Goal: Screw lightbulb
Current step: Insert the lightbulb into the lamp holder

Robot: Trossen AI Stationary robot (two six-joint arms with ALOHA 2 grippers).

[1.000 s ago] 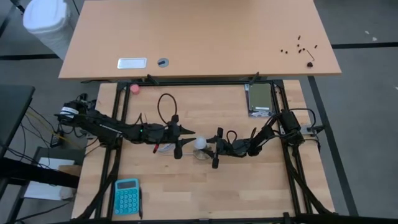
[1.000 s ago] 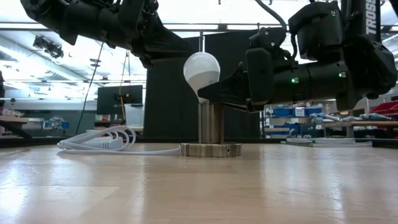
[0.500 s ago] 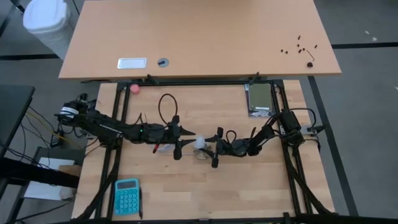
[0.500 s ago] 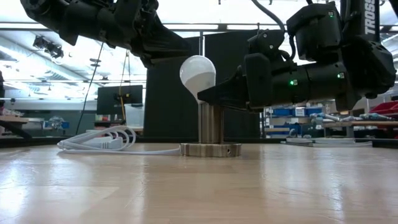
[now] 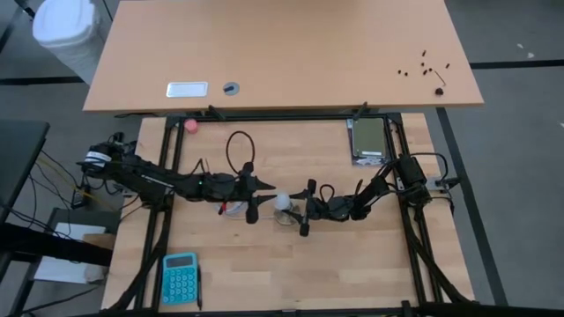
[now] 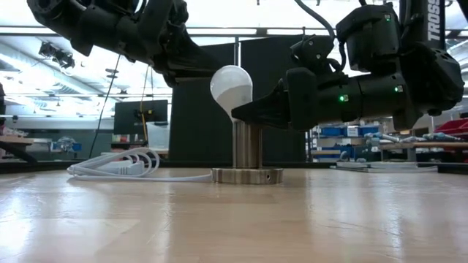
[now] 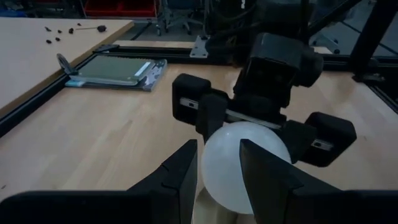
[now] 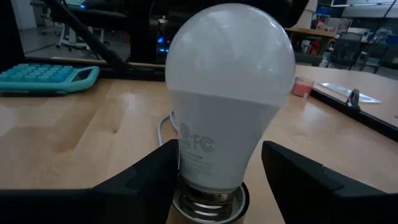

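The lightbulb point(image 5: 281, 202) stands near the middle of the bench point(image 5: 291, 273), its screw base seated in the top of a metal socket post point(image 6: 247, 145) on a round base. It leans slightly off upright, its globe tipped toward 9 o'clock in the low view.

The right pincer point(image 8: 214, 180) reaches in from 3 o'clock, its fingers point(image 8: 140, 180) spread on either side of the bulb's neck with a visible gap, gripping nothing.

The left pincer point(image 7: 219, 171) reaches in from 9 o'clock. Its two fingers point(image 7: 183, 171) sit close together just in front of the globe; they clamp nothing.

A white cord point(image 6: 117, 164) lies coiled on the bench at 9 o'clock from the socket. A teal calculator point(image 5: 180, 278) lies at 7 o'clock, and a short pink cylinder point(image 5: 190, 125) at 11 o'clock near the bench's far edge.
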